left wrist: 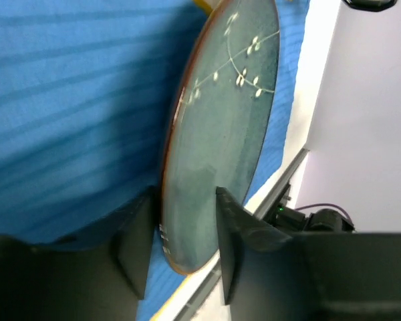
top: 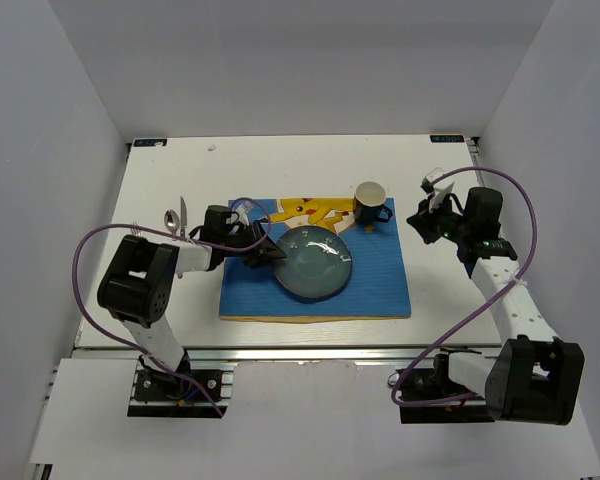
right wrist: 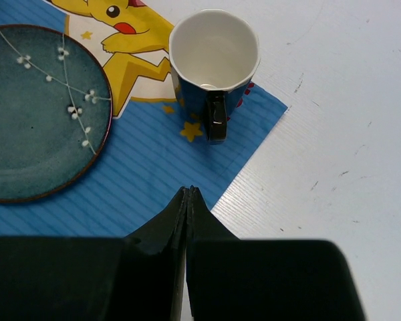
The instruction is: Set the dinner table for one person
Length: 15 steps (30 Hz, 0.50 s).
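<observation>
The white dinner table (top: 460, 290) carries a blue striped placemat (top: 380, 285) with a yellow cartoon figure. A teal plate (top: 315, 262) lies on the placemat, and a dark mug (top: 370, 203) with a white inside stands at its far right corner. My left gripper (top: 270, 252) is open, its jaws straddling the plate's left rim (left wrist: 227, 120), with a small gap showing at the outer finger. My right gripper (top: 420, 222) is shut and empty, hovering right of the mug (right wrist: 214, 50) over the placemat's edge (right wrist: 154, 174).
A metal knife and spoon (top: 175, 218) lie on the table left of the placemat, behind my left arm. The silver rail (top: 280, 352) runs along the near edge. White walls enclose the table on three sides.
</observation>
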Motion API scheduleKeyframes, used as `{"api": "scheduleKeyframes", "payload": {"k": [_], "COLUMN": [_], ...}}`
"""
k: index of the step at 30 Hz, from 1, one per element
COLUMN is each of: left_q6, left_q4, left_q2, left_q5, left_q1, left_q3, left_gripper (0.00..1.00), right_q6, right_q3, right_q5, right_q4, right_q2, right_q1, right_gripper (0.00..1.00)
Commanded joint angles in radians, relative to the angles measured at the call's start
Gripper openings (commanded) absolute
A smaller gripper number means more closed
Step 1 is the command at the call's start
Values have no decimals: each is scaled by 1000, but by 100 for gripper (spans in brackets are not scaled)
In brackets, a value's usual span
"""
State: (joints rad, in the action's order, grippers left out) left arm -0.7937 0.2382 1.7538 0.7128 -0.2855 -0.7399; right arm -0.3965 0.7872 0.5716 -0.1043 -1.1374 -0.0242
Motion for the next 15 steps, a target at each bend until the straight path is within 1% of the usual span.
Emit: {"api": "scheduleKeyframes", "payload": {"k": [1, 3, 4, 5, 6, 7, 8, 9, 10, 11, 12, 13, 14, 15], "left_q6": [80, 105, 134, 149, 165, 195, 211, 223, 240, 251, 260, 272, 275, 277], "left_q4": [-113, -178, -263, -316, -359, -441, -483, -519, -572, -600, -623, -666, -687, -701], "left_q2": [-100, -160, -180, -198, -239, -263, -286, -337, -367, -393, -416, -456, -470, -481], "left_q5": [5, -68, -99, -131, -216, -261, -304, -414, -462, -507, -597, -640, -676, -731], "left_q1": [-3, 0, 5, 9, 12, 17, 19, 19, 20, 20, 22, 29, 35, 49], "left_q3": [-49, -55, -62, -84, -96, -107, -134, -150, -159, -171, -193, -202, -210, -217], "left_gripper": [52, 58, 61, 63, 65, 68, 68, 71, 72, 74, 76, 80, 84, 92], "right_q6": [-5, -10, -11, -13, -16, -19, -21, -30, -39, -50, -65, -97, -107, -110], "right_q3": [-5, -6, -6, -6, -6, -6, -3, 0, 7, 14, 20, 27, 30, 33], "right_q5": [-3, -1, 1, 2, 2, 5, 7, 8, 11, 13, 8, -1, -39, -64], "right_q4": [18, 14, 12, 11, 8, 6, 3, -5, -12, -18, -29, -29, -22, -6], "right_q2": [24, 24, 27, 25, 28, 28, 30, 28, 28, 27, 27, 28, 34, 33], "right_q1": [-3, -3, -3, -3, -3, -3, -3, -3, -3, -3, -3, -3, -3, -3], "right_gripper": [0, 0, 0, 0, 0, 0, 0, 3, 6, 17, 25, 36, 88, 89]}}
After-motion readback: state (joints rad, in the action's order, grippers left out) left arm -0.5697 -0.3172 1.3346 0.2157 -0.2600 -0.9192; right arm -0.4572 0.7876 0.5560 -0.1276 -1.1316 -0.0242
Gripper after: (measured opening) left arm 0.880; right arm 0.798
